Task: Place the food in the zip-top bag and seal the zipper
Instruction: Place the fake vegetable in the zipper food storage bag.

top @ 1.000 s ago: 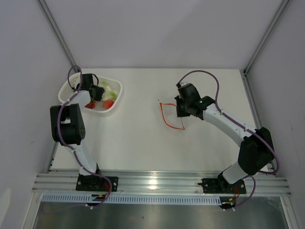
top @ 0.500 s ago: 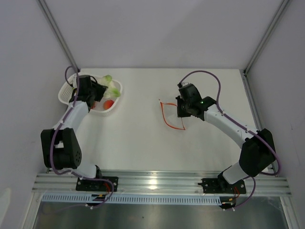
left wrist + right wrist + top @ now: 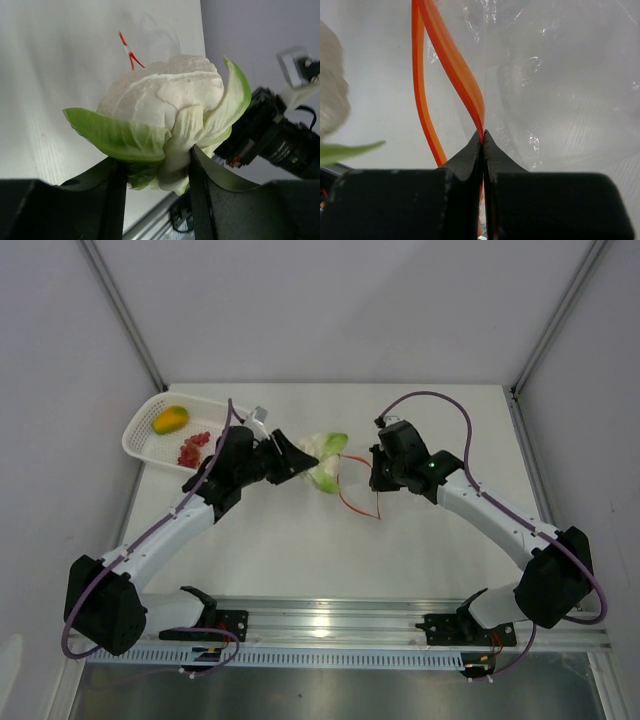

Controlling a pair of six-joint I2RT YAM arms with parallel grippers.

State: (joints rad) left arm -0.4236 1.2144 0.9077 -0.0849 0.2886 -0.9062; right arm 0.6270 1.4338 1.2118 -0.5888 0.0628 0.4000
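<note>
Left gripper [image 3: 295, 457] is part-way open and clamped on the white-and-green vegetable piece [image 3: 322, 462]; on the left wrist camera I see both fingers pressed against the base of the piece [image 3: 165, 100], its pale head and green leaves standing clear of the tips. Right gripper [image 3: 378, 468] is fully closed, and on its wrist camera the fingertips [image 3: 482, 137] pinch the red-orange zipper [image 3: 465, 80] at 1 lip of the zip-top bag [image 3: 555, 75]. The 2 zipper strips stand parted above that pinch, so the mouth is open. From the top camera I see the zipper [image 3: 352, 506] as a red loop near the middle of the table [image 3: 280, 540], with the vegetable piece just beside its left side; I cannot tell whether leaf and strip touch. The bag's clear film is crinkled and hangs down below the mouth, which is held up above the table. Well apart, at the far left, the white basket [image 3: 135, 435] holds the yellow-orange mango [image 3: 170, 420] and the red grape bunch [image 3: 193, 448].
</note>
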